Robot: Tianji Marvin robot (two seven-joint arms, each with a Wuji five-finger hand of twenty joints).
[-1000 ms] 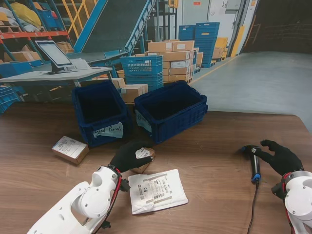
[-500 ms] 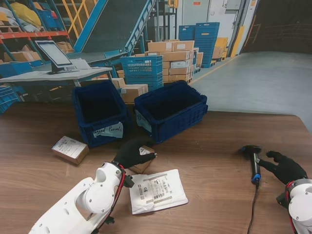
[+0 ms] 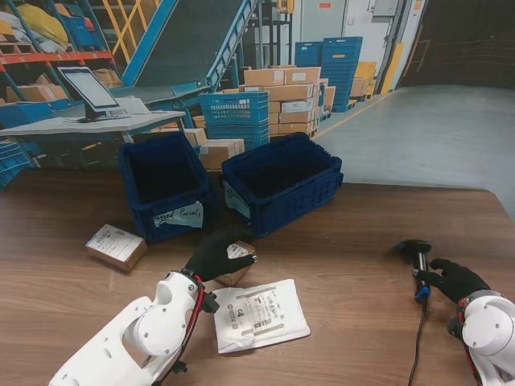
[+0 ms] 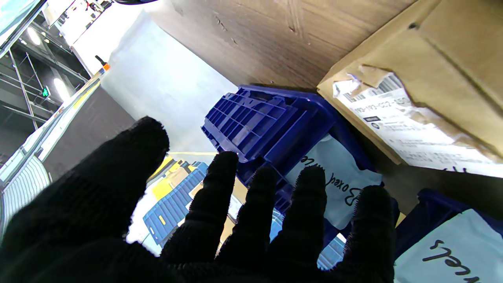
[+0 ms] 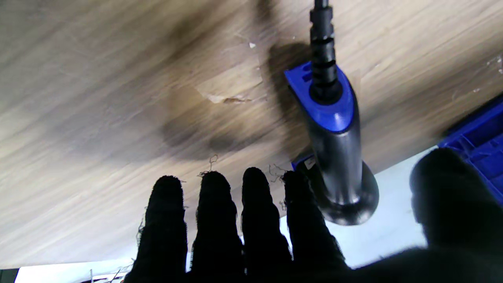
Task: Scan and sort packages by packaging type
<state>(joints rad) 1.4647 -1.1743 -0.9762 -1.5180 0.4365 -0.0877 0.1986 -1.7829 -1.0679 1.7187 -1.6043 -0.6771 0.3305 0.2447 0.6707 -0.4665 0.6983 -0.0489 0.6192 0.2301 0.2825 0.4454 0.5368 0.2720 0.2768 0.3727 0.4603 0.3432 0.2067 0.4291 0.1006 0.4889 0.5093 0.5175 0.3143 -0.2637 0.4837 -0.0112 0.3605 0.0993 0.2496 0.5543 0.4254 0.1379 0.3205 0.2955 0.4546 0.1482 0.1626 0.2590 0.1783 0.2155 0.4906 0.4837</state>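
Note:
My left hand (image 3: pixel 212 254) hovers open with its fingers spread over a small cardboard box (image 3: pixel 239 271) bearing a torn white label. In the left wrist view the box (image 4: pixel 416 74) lies beyond the black-gloved fingers (image 4: pixel 302 212), untouched. A white poly mailer (image 3: pixel 257 314) lies just nearer to me than the box. A black and blue barcode scanner (image 3: pixel 418 268) lies on the table at the right. My right hand (image 3: pixel 455 278) is open beside the scanner's handle. In the right wrist view the scanner (image 5: pixel 334 137) lies between the thumb and the straight fingers (image 5: pixel 255 220).
Two dark blue bins stand farther from me: the left one (image 3: pixel 163 186) carries a handwritten label, the right one (image 3: pixel 282 182) is larger. A second labelled box (image 3: pixel 116 245) lies at the left. The scanner cable (image 3: pixel 418 346) runs toward the table's near edge.
My right hand has lowered toward the table, ending beside the handle. The scanner has stayed put. My left hand has barely shifted over the box.

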